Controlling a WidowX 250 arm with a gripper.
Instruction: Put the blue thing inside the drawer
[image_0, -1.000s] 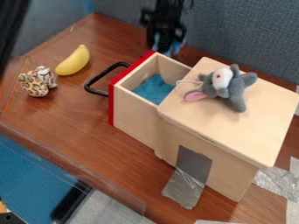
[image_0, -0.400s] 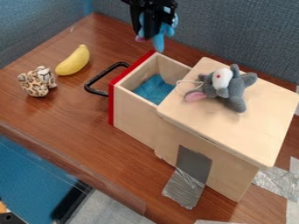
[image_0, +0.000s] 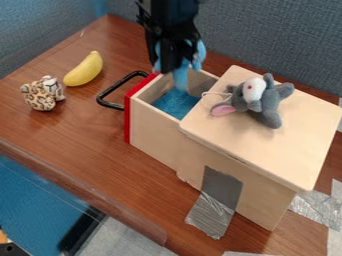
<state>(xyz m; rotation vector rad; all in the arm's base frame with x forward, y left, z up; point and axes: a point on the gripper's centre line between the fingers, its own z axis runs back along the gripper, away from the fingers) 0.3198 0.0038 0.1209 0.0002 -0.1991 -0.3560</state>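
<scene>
While the black gripper (image_0: 175, 64) pinches the light-blue plush toy (image_0: 180, 78) over the open wooden drawer (image_0: 153, 128), the picking part is done — there is left, I judge, only to lower this toy inside and release it.

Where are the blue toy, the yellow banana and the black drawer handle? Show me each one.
Blue toy (image_0: 181, 78), camera view: its lower, dangling part.
Yellow banana (image_0: 84, 69), camera view: middle of its body.
Black drawer handle (image_0: 100, 98), camera view: its outer bend.
</scene>
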